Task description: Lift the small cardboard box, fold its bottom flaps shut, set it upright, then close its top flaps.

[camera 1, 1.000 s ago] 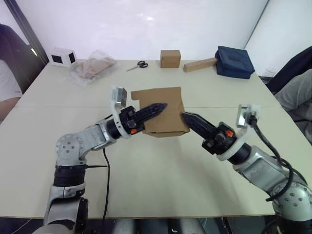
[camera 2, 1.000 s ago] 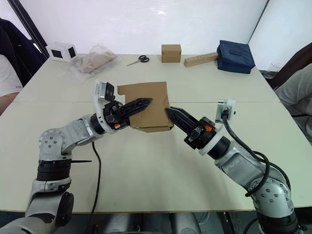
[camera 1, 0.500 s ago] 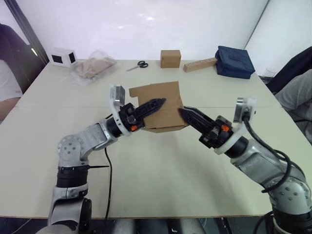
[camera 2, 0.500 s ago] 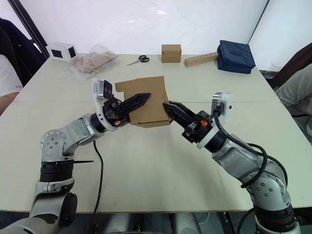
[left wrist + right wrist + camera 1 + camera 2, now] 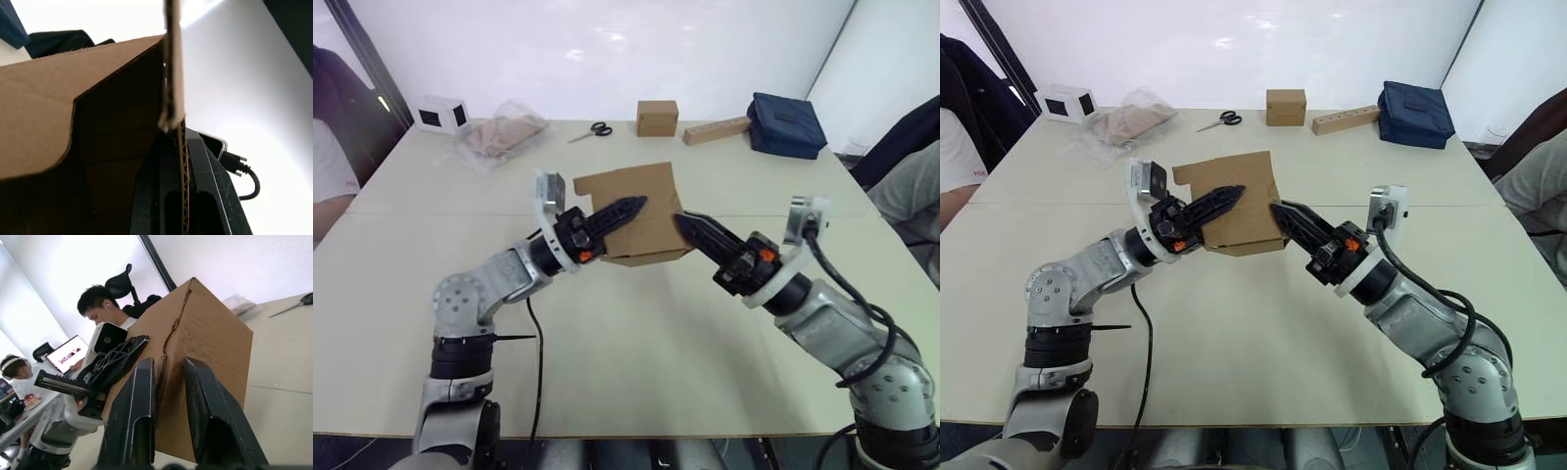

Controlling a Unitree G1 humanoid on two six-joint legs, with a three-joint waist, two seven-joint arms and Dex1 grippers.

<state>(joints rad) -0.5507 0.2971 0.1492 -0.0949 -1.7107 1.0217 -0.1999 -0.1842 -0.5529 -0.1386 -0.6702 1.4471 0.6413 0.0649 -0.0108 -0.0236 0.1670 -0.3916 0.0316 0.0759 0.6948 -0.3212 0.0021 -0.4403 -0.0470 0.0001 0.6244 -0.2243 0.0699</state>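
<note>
Fingers of the left gripper [image 5: 625, 208] clamp a wall of the box [image 5: 641, 217], held tilted above the table [image 5: 636, 343]; the right gripper [image 5: 688, 223] presses its far side. Left wrist view: cardboard edge pinched between 2 fingers. Right wrist view: fingers [image 5: 134, 416] slightly apart against the box. Lifting is done; bottom flaps need folding next.
</note>
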